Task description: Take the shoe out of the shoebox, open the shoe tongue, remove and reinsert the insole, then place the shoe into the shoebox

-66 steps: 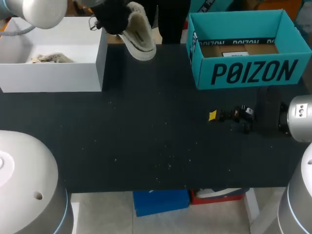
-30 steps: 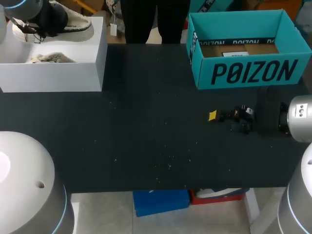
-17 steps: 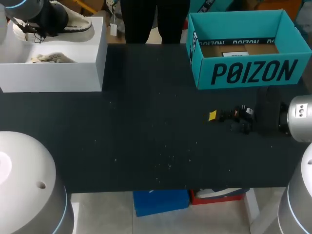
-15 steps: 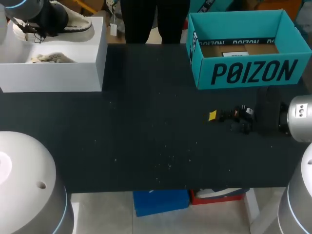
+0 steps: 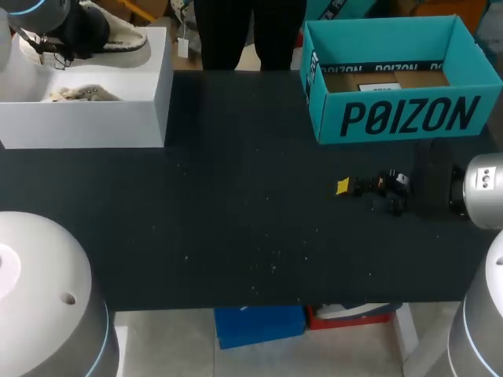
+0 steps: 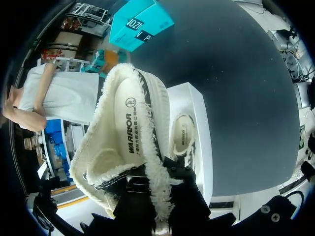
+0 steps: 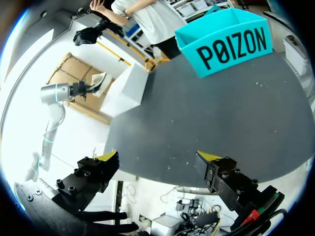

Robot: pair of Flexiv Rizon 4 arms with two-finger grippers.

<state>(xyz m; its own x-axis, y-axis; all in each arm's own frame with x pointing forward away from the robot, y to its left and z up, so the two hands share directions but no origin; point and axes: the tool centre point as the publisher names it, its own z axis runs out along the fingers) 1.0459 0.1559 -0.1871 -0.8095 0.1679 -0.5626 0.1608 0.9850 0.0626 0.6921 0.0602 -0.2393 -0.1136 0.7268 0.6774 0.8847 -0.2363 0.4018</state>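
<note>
Your left fingers (image 6: 181,178) grip the shoe (image 5: 106,38) above the white shoebox (image 5: 86,122), lengthwise along it — right fingers (image 7: 109,157), spread empty, hang by the table (image 5: 251,236)'s right edge.

Dark table (image 5: 251,220), white shoebox (image 5: 86,122) at left, teal box (image 5: 405,116) at right

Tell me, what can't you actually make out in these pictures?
- Left wrist view: the yellow tips of the left gripper are buried in the fleece of the shoe.
- Head view: the front wall of the white box hides most of the second shoe.
- Head view: the front wall of the teal box hides most of its floor.
</note>
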